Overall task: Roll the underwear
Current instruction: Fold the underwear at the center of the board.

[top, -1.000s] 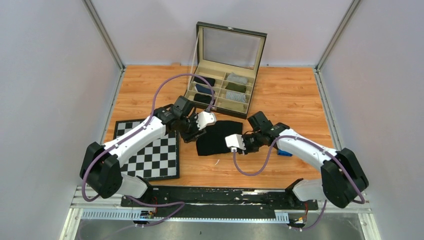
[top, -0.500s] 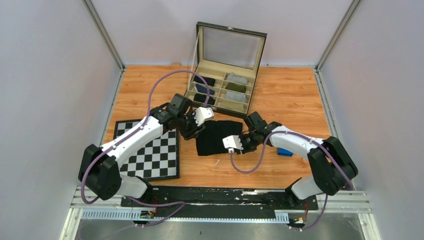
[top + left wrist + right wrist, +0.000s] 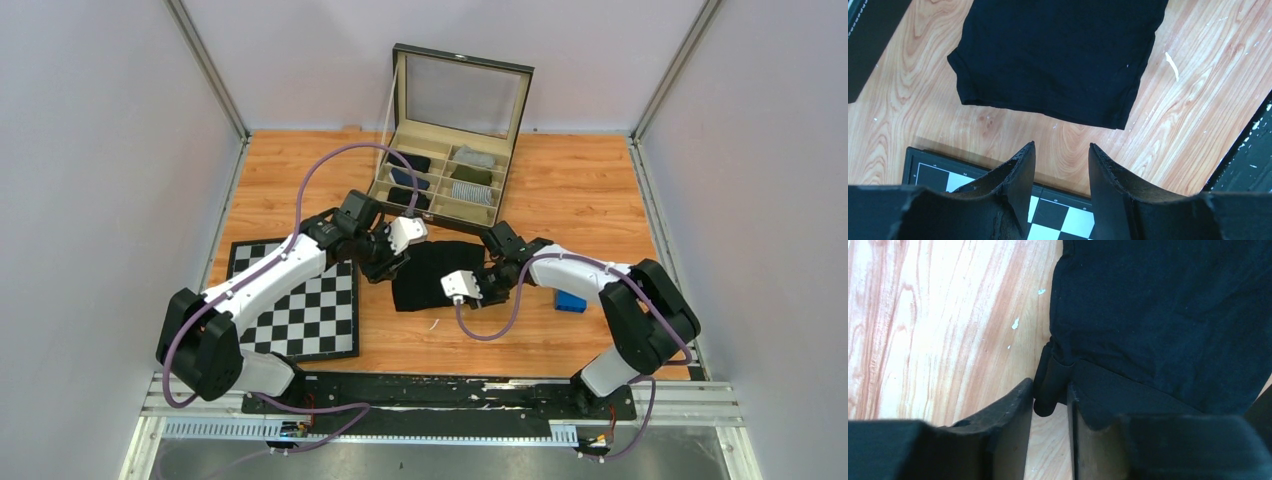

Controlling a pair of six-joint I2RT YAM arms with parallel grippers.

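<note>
The black underwear (image 3: 428,276) lies flat on the wooden table, in front of the box. In the right wrist view my right gripper (image 3: 1050,390) is closing on a folded corner of the underwear (image 3: 1158,315) at its edge. From above, my right gripper (image 3: 487,284) sits at the garment's right side. My left gripper (image 3: 383,264) is at the garment's left side, open and empty. In the left wrist view my left gripper (image 3: 1060,150) hovers over the chessboard's edge, with the underwear (image 3: 1058,55) lying apart ahead of it.
An open compartment box (image 3: 455,175) with rolled garments stands just behind the underwear. A chessboard (image 3: 300,300) lies at the left and also shows in the left wrist view (image 3: 1058,215). A small blue object (image 3: 571,300) lies at the right, under the right arm.
My right arm has swung left and forward, its gripper closing in on the underwear's right edge and uncovering the blue object. My left gripper has shifted slightly back and left.
</note>
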